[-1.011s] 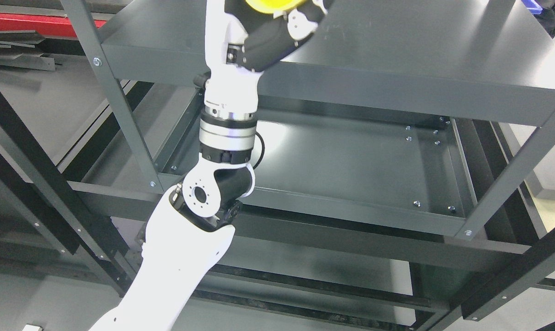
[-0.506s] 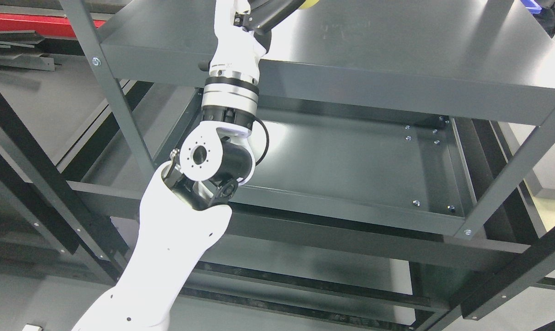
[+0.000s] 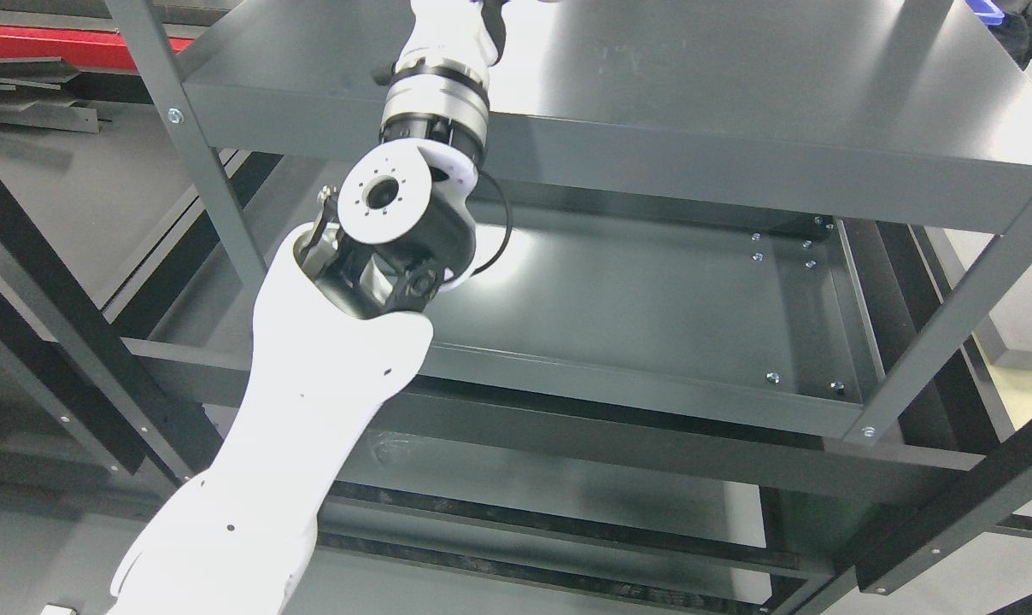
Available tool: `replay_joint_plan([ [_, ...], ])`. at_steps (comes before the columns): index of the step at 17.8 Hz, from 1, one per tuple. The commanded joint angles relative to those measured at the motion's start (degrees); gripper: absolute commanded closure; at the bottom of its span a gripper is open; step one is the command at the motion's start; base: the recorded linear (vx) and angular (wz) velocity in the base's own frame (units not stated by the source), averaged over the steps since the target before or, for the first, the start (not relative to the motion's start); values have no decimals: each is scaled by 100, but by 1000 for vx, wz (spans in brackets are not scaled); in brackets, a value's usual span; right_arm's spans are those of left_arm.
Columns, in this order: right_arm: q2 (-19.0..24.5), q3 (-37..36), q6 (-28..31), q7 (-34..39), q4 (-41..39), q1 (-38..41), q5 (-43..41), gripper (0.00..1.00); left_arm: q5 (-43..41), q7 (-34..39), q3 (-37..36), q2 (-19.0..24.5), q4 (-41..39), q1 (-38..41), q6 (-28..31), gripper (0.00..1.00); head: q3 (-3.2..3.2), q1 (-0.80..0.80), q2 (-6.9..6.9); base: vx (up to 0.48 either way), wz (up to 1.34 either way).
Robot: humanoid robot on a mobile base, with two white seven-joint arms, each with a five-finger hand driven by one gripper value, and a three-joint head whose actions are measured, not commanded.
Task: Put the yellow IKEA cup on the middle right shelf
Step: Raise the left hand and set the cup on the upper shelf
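Note:
My left arm (image 3: pixel 311 410) rises from the lower left, bends at its elbow joint (image 3: pixel 392 205) and runs up past the front edge of the upper grey shelf (image 3: pixel 738 94). Its wrist (image 3: pixel 437 85) leaves the picture at the top edge, so the hand is out of frame. No yellow cup shows in the head view now. Below that shelf lies another grey shelf board (image 3: pixel 653 290) with nothing on it.
A grey upright post (image 3: pixel 200 162) stands just left of the arm, and another (image 3: pixel 952 325) stands at the right front corner. Black diagonal frame beams (image 3: pixel 63 316) cross the left side. A blue object (image 3: pixel 990 10) peeks in at the top right corner.
The left arm has reached further over the upper shelf. The hand with the yellow cup, visible at the top edge a second ago, has passed out of the picture.

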Motion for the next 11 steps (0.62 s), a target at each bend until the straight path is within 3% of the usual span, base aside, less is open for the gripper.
replay_joint_plan([
  [1, -100, 97, 5, -5, 1, 79, -141, 1, 790, 263, -182, 100, 1167, -553, 202, 99, 0, 0, 0, 0, 0],
  [6, -100, 97, 5, -5, 1, 79, -141, 1, 1196, 729, -269, 100, 1336, -615, 852, 96, 0, 0, 0, 0, 0],
  [11, -100, 97, 5, -5, 1, 79, -141, 1, 1775, 826, -690, 100, 1284, -694, 888, 92, 0, 0, 0, 0, 0],
])
